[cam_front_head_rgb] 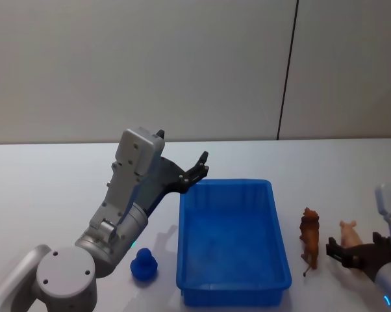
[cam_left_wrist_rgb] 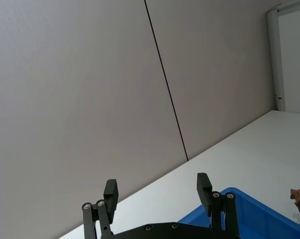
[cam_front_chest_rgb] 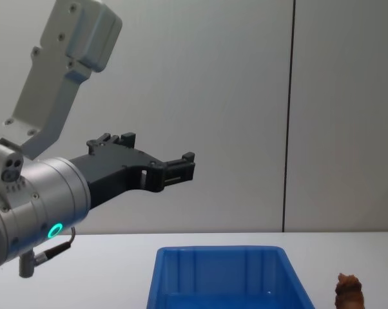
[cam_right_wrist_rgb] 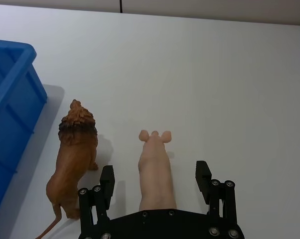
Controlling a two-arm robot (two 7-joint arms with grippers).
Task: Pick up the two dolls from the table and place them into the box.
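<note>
Right gripper (cam_right_wrist_rgb: 155, 169) spread astride peach doll (cam_right_wrist_rgb: 154, 159), head pointing away; lion doll (cam_right_wrist_rgb: 76, 149) parallel; left gripper (cam_left_wrist_rgb: 157, 181) spread

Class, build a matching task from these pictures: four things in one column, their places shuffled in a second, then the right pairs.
1 reddish-brown doll
2 pink doll
3 left gripper
4 small blue toy

A raised, near the box's far left corner
B on the table, left of the box
C on the table, between box and pink doll
D on the table, at the open right gripper

Pairs: 1-C, 2-D, 3-A, 4-B
</note>
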